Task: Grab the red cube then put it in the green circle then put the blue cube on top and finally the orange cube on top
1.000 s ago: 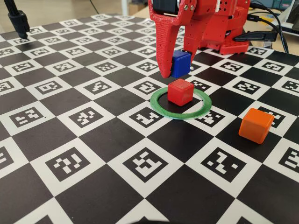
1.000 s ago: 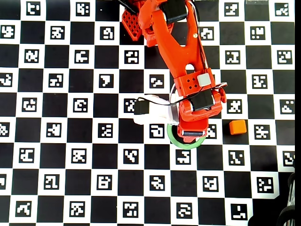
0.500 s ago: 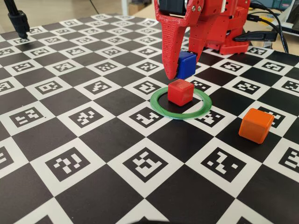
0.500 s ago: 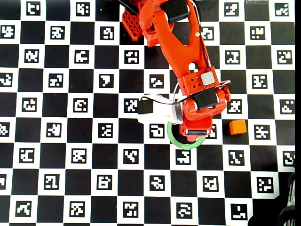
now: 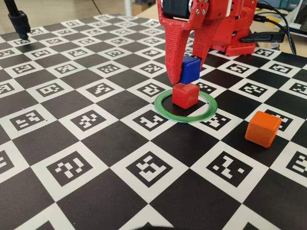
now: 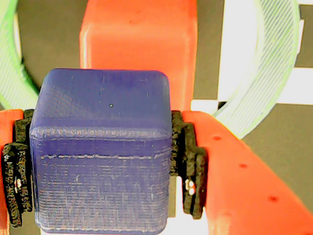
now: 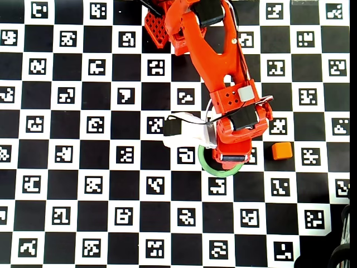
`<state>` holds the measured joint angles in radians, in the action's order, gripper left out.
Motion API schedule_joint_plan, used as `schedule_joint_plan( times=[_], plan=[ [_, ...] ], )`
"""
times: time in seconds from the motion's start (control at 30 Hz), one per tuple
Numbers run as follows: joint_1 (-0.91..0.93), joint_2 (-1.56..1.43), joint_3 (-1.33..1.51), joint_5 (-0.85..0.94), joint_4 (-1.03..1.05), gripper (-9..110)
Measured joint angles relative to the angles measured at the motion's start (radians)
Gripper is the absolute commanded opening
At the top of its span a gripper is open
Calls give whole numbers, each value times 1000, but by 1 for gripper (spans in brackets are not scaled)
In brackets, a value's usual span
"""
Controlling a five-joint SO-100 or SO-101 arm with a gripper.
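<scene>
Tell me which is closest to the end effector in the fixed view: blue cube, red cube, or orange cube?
1. Blue cube, gripped in the end effector.
2. Red cube, just below, inside the green ring.
3. Orange cube, off to the right.

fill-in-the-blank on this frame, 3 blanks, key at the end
1. The small matte red cube sits inside the thin green plastic ____.
2. The gripper jaws are shut on the small matte ____ cube.
3. The small orange cube rests on the checkered board, ____ the ring.

Missing words: ring; blue; outside
</scene>
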<state>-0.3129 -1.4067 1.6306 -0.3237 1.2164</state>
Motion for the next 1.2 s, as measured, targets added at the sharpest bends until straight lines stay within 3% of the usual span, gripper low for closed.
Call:
schedule_joint_plan(
  times=[1.2],
  plan=[
    [0,0,54,14,-32,10]
  ],
)
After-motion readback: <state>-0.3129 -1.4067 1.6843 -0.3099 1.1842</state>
